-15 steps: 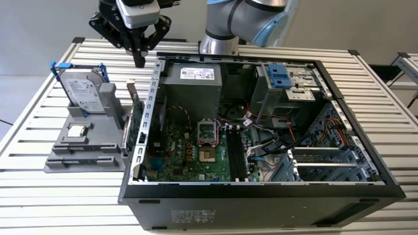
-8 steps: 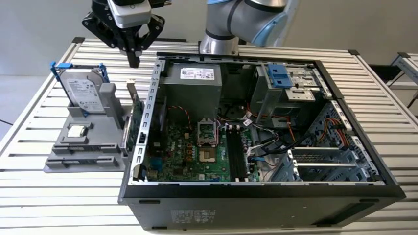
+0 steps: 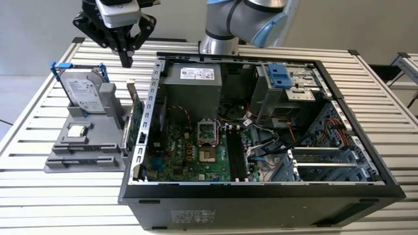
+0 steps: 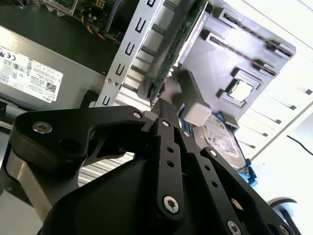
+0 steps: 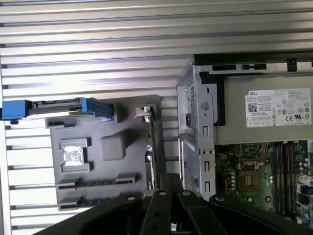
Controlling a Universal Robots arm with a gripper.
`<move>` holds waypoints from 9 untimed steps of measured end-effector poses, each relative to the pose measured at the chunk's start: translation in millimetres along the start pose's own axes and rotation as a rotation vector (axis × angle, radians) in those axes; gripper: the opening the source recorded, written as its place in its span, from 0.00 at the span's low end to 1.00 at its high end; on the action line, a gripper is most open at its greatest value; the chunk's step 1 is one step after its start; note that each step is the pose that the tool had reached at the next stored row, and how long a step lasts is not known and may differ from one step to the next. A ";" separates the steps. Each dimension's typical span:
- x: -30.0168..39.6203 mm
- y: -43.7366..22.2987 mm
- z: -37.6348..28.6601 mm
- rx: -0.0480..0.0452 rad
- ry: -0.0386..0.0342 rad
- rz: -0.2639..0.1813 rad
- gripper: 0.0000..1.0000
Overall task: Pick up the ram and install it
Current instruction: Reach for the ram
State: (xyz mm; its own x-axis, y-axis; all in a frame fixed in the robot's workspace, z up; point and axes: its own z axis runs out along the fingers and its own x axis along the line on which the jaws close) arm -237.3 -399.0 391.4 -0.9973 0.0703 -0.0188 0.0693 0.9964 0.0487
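Black jaws, pressed together and empty, are held at the upper left of the exterior view, above the ram (image 3: 138, 122) stood on edge at the grey holder's (image 3: 78, 164) edge.

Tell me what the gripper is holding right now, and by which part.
Nothing is held. The black gripper hangs empty, fingers together, above the grey plastic holder, where the slim dark green ram stick stands on edge, untouched.

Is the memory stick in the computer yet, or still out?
Still out: the ram stands on edge in the grey holder beside the case.
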 end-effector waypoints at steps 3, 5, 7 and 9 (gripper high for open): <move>5.1 -0.3 -0.1 0.0000 0.0000 0.000 0.00; 8.7 -0.6 -0.1 0.0000 0.0001 0.000 0.00; 12.2 -0.8 -0.1 0.0001 0.0008 0.000 0.00; 15.7 -1.1 0.0 0.0001 0.0015 0.000 0.00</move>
State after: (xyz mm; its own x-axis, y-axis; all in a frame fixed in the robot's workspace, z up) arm -253.1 -399.0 391.1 -0.9974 0.0700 -0.0173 0.0691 0.9964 0.0486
